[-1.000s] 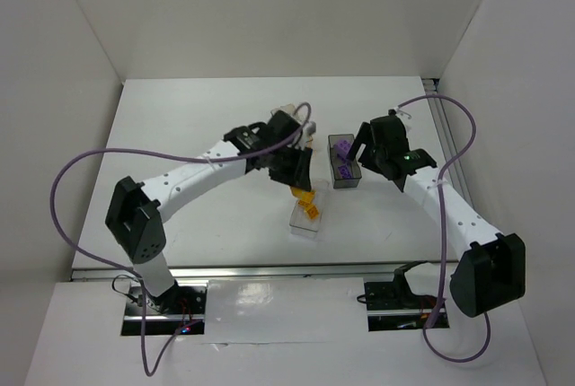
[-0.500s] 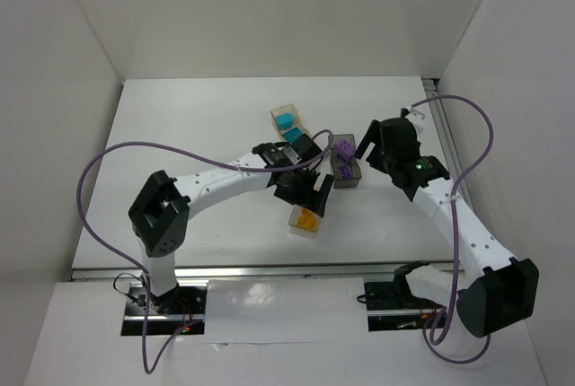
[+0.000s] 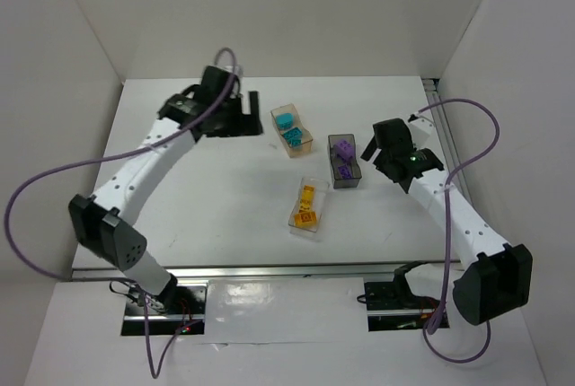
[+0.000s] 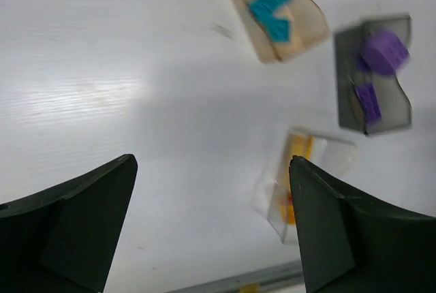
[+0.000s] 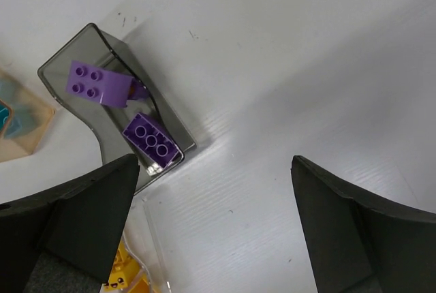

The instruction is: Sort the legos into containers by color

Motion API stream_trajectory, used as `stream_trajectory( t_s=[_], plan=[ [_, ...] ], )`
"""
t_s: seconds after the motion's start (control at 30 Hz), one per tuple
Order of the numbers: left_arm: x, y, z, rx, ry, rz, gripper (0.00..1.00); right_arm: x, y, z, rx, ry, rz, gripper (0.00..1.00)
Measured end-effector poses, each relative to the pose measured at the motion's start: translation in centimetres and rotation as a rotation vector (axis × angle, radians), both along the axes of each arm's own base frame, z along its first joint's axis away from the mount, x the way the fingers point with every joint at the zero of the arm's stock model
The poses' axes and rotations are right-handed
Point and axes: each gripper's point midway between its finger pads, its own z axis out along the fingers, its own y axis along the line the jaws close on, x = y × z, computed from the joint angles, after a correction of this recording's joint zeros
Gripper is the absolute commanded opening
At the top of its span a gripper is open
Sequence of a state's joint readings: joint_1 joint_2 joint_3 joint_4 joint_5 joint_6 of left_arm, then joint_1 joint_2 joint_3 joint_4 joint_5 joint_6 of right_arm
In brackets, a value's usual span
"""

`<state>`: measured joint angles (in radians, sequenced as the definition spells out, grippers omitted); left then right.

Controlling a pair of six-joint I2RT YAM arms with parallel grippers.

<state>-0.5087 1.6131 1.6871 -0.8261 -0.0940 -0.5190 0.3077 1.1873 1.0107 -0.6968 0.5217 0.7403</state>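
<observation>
Legos [image 3: 342, 149] lay sorted: purple in the grey box [image 3: 347, 181], teal in the amber box [image 3: 305, 142] left of it, yellow in the clear box [image 3: 318, 190] in front; left pincer [image 4: 211, 163] and right pincer [image 5: 214, 163] hovered empty, jaws apart, apparently with nothing left to lift

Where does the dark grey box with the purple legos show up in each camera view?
Top external: the dark grey box sits right of centre.
Left wrist: upper right, blurred.
Right wrist: upper left.
Shared landmark: the tan box holding teal legos, next to it in all three.
</observation>
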Motion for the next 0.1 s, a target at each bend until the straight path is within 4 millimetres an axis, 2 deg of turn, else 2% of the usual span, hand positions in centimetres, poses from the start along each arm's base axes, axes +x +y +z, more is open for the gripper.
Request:
stream_trajectory(
  t_s=[0.03,0.1],
  plan=[
    [1.0,3.0,1.0,0.006,-0.033,0.082,1.0,-0.1,-0.1,0.0,-0.005,0.002,-0.004,1.0],
    [1.8,7.2,2.0,0.017,-0.069,0.194,1.0,-0.1,-0.1,0.0,-0.006,0.003,-0.002,1.0]
  ],
)
